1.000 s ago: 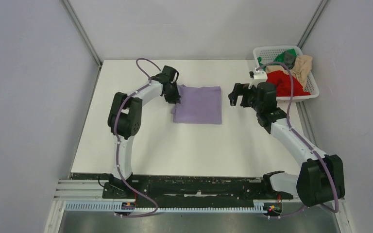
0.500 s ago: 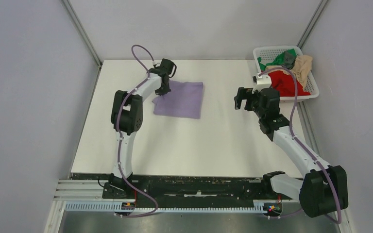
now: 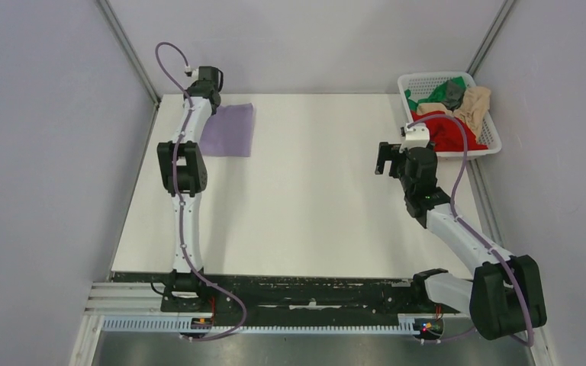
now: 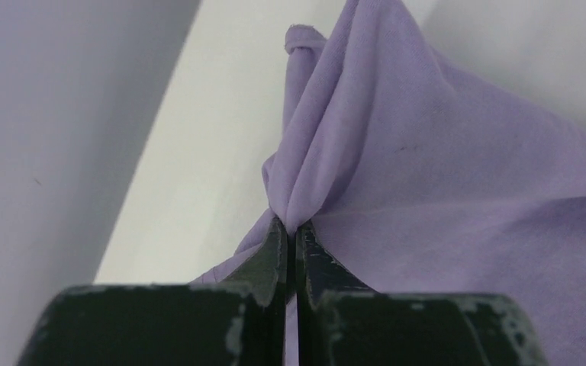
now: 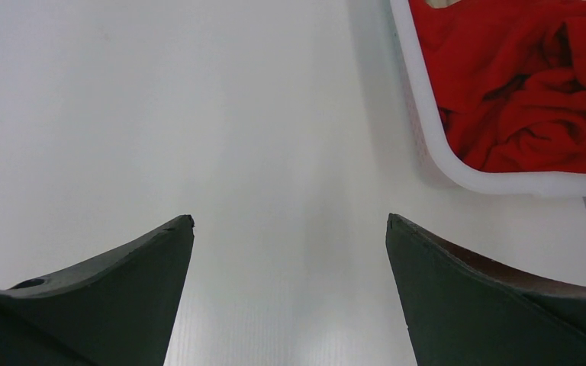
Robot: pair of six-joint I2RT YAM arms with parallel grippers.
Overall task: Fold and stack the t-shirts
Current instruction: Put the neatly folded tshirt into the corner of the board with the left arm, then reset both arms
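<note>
A folded purple t-shirt [image 3: 230,130] lies at the table's far left corner. My left gripper [image 3: 210,103] is shut on its far left edge; in the left wrist view the fabric [image 4: 427,160] bunches up between the closed fingertips [image 4: 275,244]. My right gripper [image 3: 385,158] is open and empty over bare table, just left of the basket; its fingers [image 5: 122,282] stand wide apart. A white basket [image 3: 488,143] at the far right holds a red t-shirt [image 3: 450,130], a green one [image 3: 439,88] and a beige one [image 3: 475,103]. The red shirt [image 5: 534,84] shows in the right wrist view.
The left wall rail [image 3: 130,53] runs close beside the left gripper and the shirt. The basket's white rim [image 5: 427,130] is just right of the right gripper. The arm bases sit on a black rail [image 3: 305,293] at the near edge.
My left gripper dragged the purple shirt from the table's middle back to the far left corner. My right gripper drew back a little toward the basket, still open.
</note>
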